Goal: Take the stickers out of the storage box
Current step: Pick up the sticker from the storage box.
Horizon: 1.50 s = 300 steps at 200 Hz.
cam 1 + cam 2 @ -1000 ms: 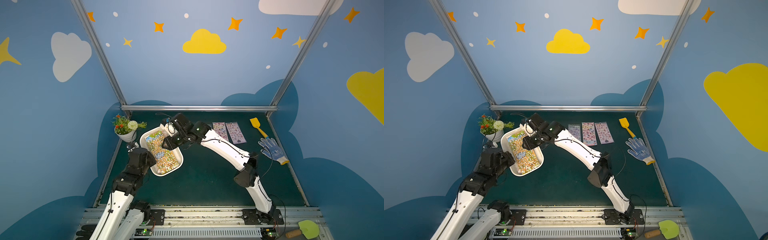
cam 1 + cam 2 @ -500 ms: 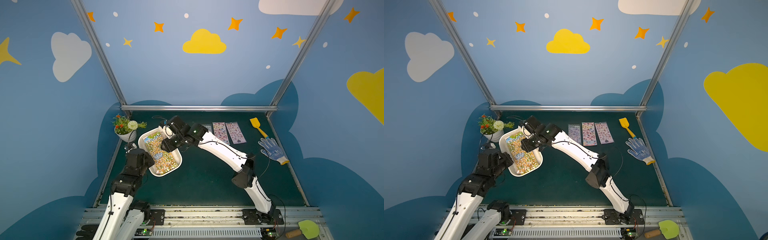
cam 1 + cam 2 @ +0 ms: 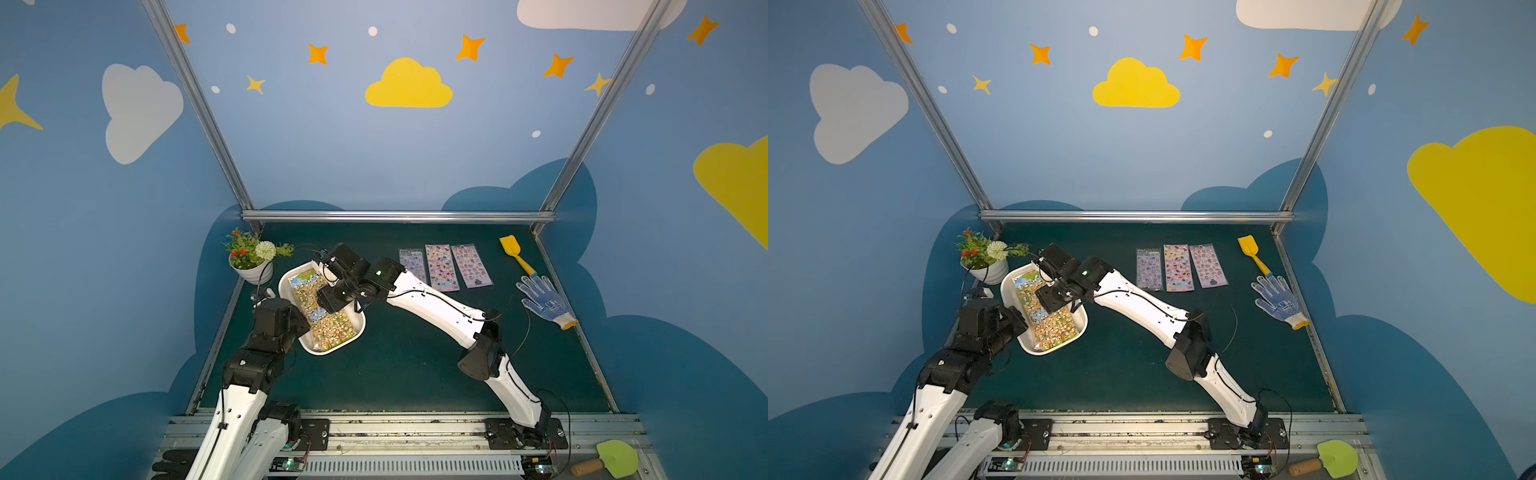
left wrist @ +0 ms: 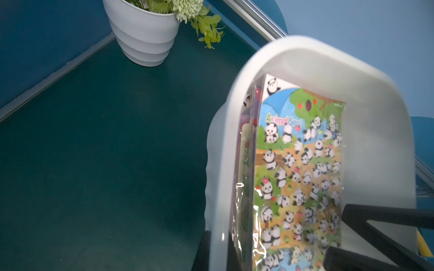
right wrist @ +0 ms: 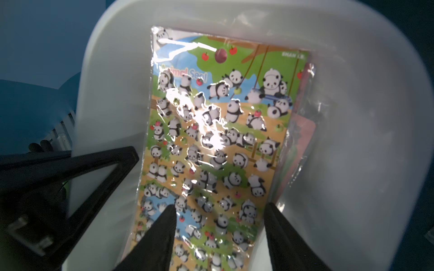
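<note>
Over the storage box (image 5: pixel 352 105), my right end effector (image 5: pixel 219 208) hangs with jaws apart, straddling the width of the stickers (image 5: pixel 211 140) stacked directly beneath, their long axis running along the box's length. My left end effector (image 3: pixel 301 322) is clamped on the box's rim. Beyond the box, three sheets (image 3: pixel 442 268) lie on the worktop (image 3: pixel 395 374).

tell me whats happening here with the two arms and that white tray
The left gripper is clamped on the rim of the storage box, steadying it. The right gripper is open, poised over the top panda sheet inside the box. Three sheets already lie side by side on the green mat.
</note>
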Each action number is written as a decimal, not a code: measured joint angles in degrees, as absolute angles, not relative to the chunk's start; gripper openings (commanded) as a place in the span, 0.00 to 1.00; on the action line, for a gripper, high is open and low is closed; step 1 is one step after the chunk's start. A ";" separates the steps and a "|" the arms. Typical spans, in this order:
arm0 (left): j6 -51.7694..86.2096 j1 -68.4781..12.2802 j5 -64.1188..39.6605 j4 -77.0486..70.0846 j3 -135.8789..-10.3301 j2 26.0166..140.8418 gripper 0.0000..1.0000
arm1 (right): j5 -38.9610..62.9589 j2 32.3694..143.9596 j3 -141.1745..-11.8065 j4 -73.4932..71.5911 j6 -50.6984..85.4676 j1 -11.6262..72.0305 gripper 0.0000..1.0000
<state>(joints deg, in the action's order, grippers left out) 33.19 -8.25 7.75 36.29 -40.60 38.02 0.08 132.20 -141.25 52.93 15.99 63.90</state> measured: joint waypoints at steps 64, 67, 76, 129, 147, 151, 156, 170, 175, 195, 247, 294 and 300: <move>33.01 -8.25 7.77 36.67 -40.58 38.04 0.04 | -0.38 133.29 -141.64 52.23 16.01 63.92 0.67; 33.01 -8.25 7.75 36.71 -40.58 38.04 0.04 | -0.38 133.36 -141.64 52.16 16.01 63.92 0.67; 32.99 -8.25 7.77 36.80 -40.58 38.04 0.04 | -0.36 133.51 -141.67 52.03 16.03 63.92 0.67; 32.86 -8.12 7.57 36.99 -40.47 37.98 0.04 | 2.79 133.60 -141.67 51.05 16.95 63.68 0.63; 32.82 -8.08 7.57 37.04 -40.47 37.74 0.04 | 5.19 133.60 -141.64 50.33 17.65 63.18 0.61; 32.82 -8.03 7.57 37.06 -40.47 37.69 0.04 | 5.87 133.60 -141.62 50.11 17.96 62.96 0.60; 32.82 -7.99 7.55 37.04 -40.47 37.67 0.04 | 6.72 133.58 -141.43 49.71 18.20 62.76 0.60; 32.82 -7.88 7.53 37.06 -40.47 37.67 0.04 | 8.82 133.29 -140.42 48.40 18.85 62.15 0.57; 32.82 -7.86 7.55 37.08 -40.45 37.67 0.04 | 9.67 133.12 -139.81 47.90 19.20 61.91 0.57; 32.82 -7.86 7.42 37.12 -39.94 37.67 0.04 | 12.73 131.85 -136.33 45.60 20.25 61.08 0.54; 32.84 -7.81 6.68 36.99 -39.53 37.67 0.04 | 18.76 129.10 -131.33 41.65 22.22 59.27 0.42; 32.93 -7.77 6.24 36.56 -39.53 37.67 0.04 | 22.20 126.72 -127.63 38.85 23.09 58.17 0.32; 32.99 -7.77 6.11 36.47 -39.53 37.67 0.04 | 22.48 126.52 -127.35 38.68 23.14 58.06 0.31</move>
